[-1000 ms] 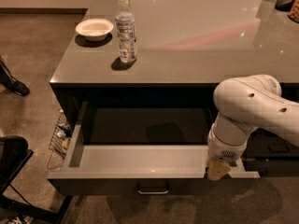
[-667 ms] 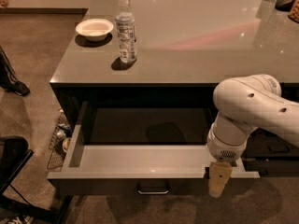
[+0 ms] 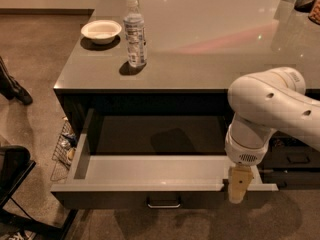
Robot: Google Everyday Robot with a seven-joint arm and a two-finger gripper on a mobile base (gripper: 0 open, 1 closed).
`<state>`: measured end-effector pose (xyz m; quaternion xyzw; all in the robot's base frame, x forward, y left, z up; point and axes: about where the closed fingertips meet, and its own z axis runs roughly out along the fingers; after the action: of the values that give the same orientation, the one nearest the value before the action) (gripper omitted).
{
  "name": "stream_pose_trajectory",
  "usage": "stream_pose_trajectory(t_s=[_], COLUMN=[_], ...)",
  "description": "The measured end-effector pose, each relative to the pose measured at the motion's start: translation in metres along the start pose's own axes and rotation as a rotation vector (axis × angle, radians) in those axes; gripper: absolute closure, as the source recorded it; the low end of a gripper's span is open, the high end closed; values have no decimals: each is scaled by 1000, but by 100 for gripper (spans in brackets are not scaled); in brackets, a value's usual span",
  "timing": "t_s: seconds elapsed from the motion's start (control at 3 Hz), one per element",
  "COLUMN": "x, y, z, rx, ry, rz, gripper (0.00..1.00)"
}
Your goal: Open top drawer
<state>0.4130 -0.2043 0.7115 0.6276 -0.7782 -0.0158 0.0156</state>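
The top drawer (image 3: 150,171) is pulled out from under the counter, showing its smooth light grey inside. Its dark front faces me with a small bar handle (image 3: 163,203) at the centre. My gripper (image 3: 238,186) hangs from the white arm (image 3: 265,109) over the drawer's right front corner, pointing down in front of the drawer's front edge, well to the right of the handle. It holds nothing that I can see.
On the grey counter (image 3: 210,49) stand a water bottle (image 3: 135,31) and a white bowl (image 3: 101,31). Shallower dark drawers (image 3: 295,159) sit to the right. A wire basket (image 3: 64,146) is at the cabinet's left; a dark chair (image 3: 12,174) is at lower left.
My gripper has risen a little, just in front of the drawer's front edge. The drawer stays pulled out.
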Motion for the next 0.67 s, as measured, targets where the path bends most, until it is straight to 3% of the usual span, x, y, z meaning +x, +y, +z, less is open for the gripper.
stream_pose_trajectory(t_s=[0.33,0.67], x=[7,16], y=[-29,-67], z=[-27,-35], rx=[51,91], ry=[55,20], rz=[-34,-49], gripper=[34,57])
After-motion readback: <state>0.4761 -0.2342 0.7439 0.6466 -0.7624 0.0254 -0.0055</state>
